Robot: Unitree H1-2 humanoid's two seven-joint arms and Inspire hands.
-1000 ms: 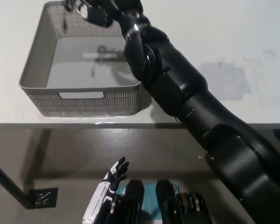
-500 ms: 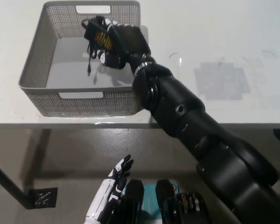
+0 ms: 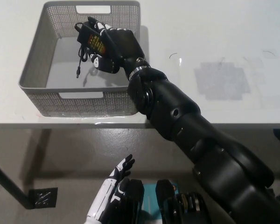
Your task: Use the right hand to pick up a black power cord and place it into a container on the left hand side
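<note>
The right hand (image 3: pixel 113 49) holds the black power cord (image 3: pixel 90 41) above the container (image 3: pixel 33 56), fingers pinching its rigid adapter block, probably the firmest hold, while the limp cable dangles and should swing freely.

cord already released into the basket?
No: the black right hand is shut on the power cord above the grey mesh basket, with the plug end dangling over its floor.
</note>
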